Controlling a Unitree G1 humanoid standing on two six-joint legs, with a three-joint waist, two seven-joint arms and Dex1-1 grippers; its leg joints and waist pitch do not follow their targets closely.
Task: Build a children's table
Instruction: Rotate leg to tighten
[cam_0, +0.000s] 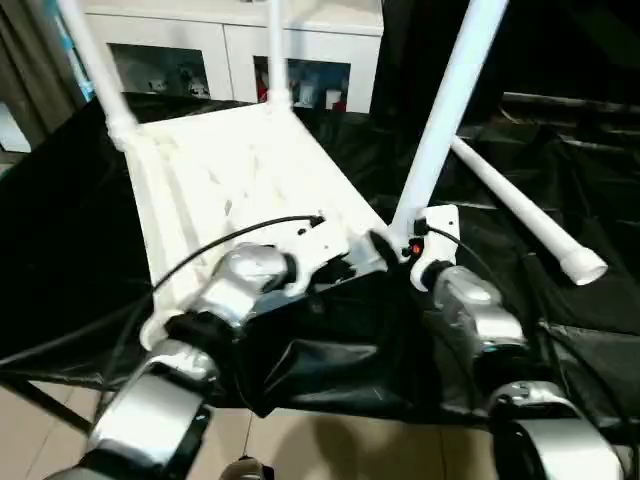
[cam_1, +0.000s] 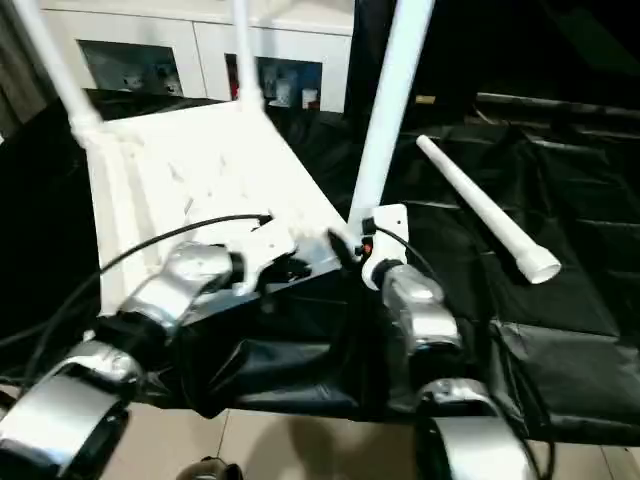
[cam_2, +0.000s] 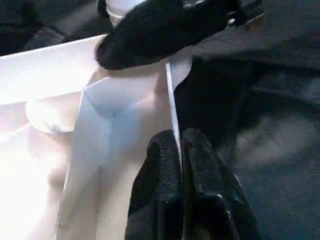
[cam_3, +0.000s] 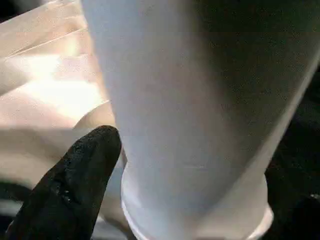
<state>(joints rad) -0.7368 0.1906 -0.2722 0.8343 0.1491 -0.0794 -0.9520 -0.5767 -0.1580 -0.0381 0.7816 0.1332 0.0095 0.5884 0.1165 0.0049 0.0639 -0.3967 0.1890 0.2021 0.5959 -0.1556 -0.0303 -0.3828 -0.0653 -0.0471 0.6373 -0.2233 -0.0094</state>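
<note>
I see my left gripper (cam_2: 180, 165) clamped on the upturned children's table (cam_0: 240, 170) rim, my right gripper's (cam_0: 385, 250) jaws spread around a standing leg (cam_0: 440, 120).

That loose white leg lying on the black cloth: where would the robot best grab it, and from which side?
Probably mid-shaft, from above. The loose leg lies flat on the black-covered work table, apart from the upturned tabletop, so its round tube is open on top. The middle is slim and balanced; the flared end looks wider.

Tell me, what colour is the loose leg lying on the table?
White, clearest in the left eye view: loose leg.
</note>
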